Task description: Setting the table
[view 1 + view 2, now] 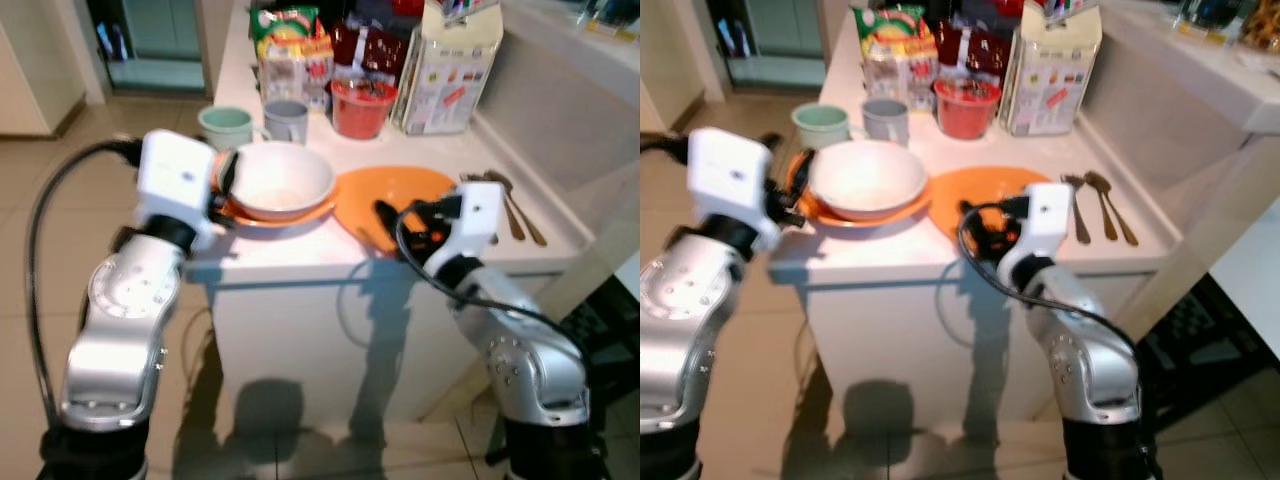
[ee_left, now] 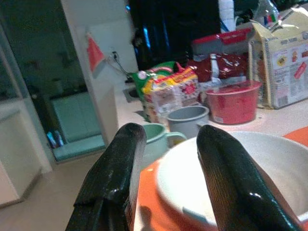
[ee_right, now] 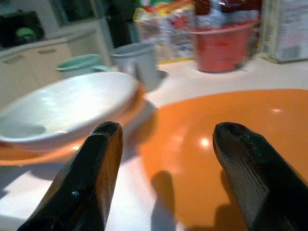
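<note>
Up at the far end of the white surface (image 1: 300,255) you have a crowd: 1 red tub (image 1: 360,107), 1 snack packet (image 1: 290,50), 1 dark red bag (image 1: 365,45) and 1 tall carton (image 1: 450,65). In front of them stand 2 mugs, a pale green mug (image 1: 228,125) and a grey mug (image 1: 287,120), side by side just behind the bowl. Over by the right edge lie 1 fork and 2 spoons (image 1: 515,205), near the wall and apart from the plates.

You are working with 2 orange plates and 1 bowl. The white bowl (image 1: 280,180) sits on the left orange plate (image 1: 300,215) at the surface's left front corner. The second orange plate (image 1: 390,195) lies bare just to its right, its rim touching or nearly touching the first; you cannot tell which.

Your left arm reaches in from the left, bent at the elbow, and the left claw (image 2: 166,139) sits spread at the bowl's left rim, 1 finger outside the bowl over the plate edge and 1 above the bowl's inside. It pinches nothing.

Your right arm comes up from the front, forearm angled toward the surface. The right claw (image 3: 166,132) is spread wide over the near edge of the bare plate, its fingers casting shadows on the orange, with nothing held.
</note>
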Controlling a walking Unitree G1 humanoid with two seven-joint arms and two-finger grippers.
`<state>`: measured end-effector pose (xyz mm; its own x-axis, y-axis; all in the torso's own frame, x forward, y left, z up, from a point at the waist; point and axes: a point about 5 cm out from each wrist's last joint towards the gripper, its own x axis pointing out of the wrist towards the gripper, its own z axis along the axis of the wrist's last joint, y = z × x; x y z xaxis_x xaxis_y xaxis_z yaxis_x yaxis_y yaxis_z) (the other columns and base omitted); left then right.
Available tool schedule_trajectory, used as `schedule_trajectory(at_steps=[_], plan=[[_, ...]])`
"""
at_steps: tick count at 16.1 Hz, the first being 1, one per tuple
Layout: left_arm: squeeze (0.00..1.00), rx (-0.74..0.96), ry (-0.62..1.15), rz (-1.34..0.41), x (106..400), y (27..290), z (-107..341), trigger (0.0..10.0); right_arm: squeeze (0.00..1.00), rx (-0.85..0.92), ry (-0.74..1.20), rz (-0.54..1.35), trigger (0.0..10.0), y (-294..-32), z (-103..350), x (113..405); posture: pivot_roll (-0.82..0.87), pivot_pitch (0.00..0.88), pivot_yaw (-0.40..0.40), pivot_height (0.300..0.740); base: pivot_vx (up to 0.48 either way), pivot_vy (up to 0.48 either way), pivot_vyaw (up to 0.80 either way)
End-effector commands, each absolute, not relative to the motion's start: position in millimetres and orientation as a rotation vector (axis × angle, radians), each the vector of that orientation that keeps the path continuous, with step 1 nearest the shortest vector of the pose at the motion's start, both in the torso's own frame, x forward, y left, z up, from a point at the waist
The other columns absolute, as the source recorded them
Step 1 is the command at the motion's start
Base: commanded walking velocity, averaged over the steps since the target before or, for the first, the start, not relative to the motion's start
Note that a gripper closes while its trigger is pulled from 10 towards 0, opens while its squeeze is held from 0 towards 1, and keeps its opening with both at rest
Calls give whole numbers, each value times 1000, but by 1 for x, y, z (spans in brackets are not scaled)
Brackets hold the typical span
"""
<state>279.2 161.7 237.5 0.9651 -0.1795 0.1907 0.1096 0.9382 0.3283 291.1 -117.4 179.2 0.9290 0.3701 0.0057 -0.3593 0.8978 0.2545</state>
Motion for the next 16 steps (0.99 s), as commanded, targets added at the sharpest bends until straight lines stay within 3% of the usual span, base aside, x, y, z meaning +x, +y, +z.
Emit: schedule_trajectory(at_steps=[1, 13, 16], plan=[[0, 349, -234, -179, 280, 152, 239, 10000, 0, 247, 29, 345, 10000, -127, 182, 292, 75, 0, -55, 740, 0, -480, 0], [0, 246, -206, -115, 286, 153, 235, 10000, 0, 255, 28, 334, 10000, -130, 185, 293, 70, 0, -64, 740, 0, -40, -39], [0, 234, -194, -112, 286, 152, 231, 10000, 0, 233, 24, 350, 10000, -128, 185, 293, 71, 0, -73, 740, 305, 0, -194]])
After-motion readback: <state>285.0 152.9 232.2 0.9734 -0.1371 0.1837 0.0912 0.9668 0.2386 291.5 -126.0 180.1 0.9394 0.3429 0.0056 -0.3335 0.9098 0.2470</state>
